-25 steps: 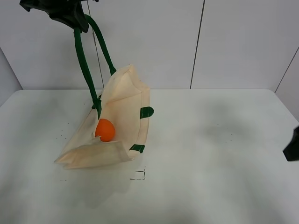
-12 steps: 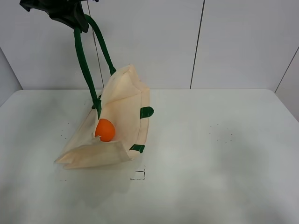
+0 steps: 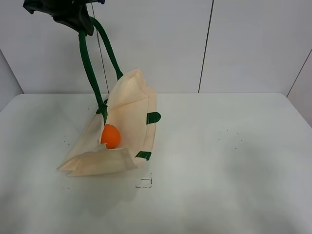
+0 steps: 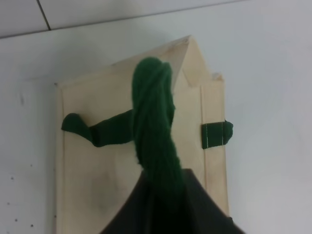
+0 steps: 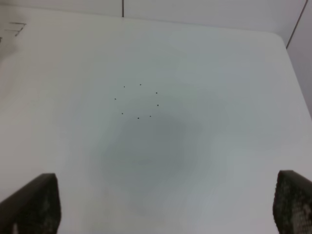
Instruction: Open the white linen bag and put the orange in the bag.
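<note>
No writing anywhere — nothing legible at all

Robot test bench, bare white table (image 3: 234,161), plain panelled walls (image 3: 253,44)

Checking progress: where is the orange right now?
In the high view, left of centre, the orange sits inside the open bag, near its lower fold.

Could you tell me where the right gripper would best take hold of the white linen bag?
Probably the right-hand rim of the white linen bag, between the green tabs, approached from the right: that edge stands raised, clear of the orange.
</note>
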Controlling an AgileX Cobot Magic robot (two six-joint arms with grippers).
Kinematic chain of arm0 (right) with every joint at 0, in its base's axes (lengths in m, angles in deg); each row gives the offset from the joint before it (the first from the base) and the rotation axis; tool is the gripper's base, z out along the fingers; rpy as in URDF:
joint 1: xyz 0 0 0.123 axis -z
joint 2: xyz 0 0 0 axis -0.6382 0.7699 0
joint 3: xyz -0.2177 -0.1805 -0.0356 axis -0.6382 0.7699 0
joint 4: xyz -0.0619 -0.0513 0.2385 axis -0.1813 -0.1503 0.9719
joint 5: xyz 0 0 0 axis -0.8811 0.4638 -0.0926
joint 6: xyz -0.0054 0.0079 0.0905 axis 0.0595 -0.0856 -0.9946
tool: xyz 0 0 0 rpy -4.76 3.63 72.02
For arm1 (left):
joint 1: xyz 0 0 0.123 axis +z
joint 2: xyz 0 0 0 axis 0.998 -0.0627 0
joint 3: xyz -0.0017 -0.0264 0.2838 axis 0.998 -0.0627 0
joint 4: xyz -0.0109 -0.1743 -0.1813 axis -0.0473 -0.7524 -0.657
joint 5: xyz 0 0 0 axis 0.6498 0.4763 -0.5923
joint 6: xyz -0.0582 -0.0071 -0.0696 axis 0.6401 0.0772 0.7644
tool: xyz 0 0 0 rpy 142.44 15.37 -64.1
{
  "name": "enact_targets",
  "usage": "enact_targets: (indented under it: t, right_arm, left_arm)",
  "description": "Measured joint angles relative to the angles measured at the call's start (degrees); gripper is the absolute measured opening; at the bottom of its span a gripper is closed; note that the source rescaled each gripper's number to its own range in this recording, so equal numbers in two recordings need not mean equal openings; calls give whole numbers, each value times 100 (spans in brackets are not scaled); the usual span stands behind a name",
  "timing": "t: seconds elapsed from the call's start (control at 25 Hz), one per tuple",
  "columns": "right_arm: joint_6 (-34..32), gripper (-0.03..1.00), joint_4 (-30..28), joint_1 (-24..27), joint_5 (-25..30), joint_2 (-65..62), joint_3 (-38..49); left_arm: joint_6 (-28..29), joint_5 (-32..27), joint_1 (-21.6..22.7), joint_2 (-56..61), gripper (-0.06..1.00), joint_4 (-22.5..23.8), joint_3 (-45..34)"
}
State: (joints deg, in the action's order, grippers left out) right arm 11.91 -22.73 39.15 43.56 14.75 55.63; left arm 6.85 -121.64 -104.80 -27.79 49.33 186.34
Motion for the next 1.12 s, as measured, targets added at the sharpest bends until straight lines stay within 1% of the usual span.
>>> enact_targets:
  t: [0.16, 0.36, 0.44, 0.48, 0.56, 0.6, 0.68, 0.72, 0.76, 0.8, 0.88, 0.96, 1.04, 1.12]
  right_arm:
    - [0, 100, 0, -31, 0, 0, 0]
    - [0, 100, -6, -31, 0, 0, 0]
    - [0, 100, -13, -31, 0, 0, 0]
    - [0, 100, -13, -31, 0, 0, 0]
    - [0, 100, -13, -31, 0, 0, 0]
    - [0, 100, -13, -31, 0, 0, 0]
    - [0, 100, -13, -31, 0, 0, 0]
    - [0, 100, -44, -31, 0, 0, 0]
    - [0, 100, -13, -31, 0, 0, 0]
    - [0, 100, -13, -31, 0, 0, 0]
    - [0, 100, -44, -31, 0, 0, 0]
    - [0, 100, -13, -31, 0, 0, 0]
    - [-4, 100, -13, -31, 0, 0, 0]
    - [-6, 100, -44, -31, 0, 0, 0]
  left_arm:
    - [-13, 59, 0, -354, 0, -353, -156]
    - [-352, 489, 0, -1108, 0, -736, -550]
    - [-534, 618, 0, -1462, 2, -901, -615]
    - [-611, 651, 0, -1617, 5, -1008, -629]
    - [-699, 750, 0, -1830, 18, -1205, -629]
    - [-718, 784, 0, -1906, 29, -1230, -629]
    - [-745, 843, 0, -1971, 55, -1193, -629]
    - [-751, 869, 0, -1982, 66, -1111, -629]
    - [-786, 883, 0, -1997, 77, -927, -629]
    - [-786, 888, 0, -2000, 84, -689, -629]
    - [-682, 888, 0, -2000, 92, -240, -648]
    - [-543, 848, 21, -2019, 95, 89, -660]
    - [-498, 834, 116, -2051, 96, 245, -706]
    - [-487, 818, 250, -2105, 97, 245, -759]
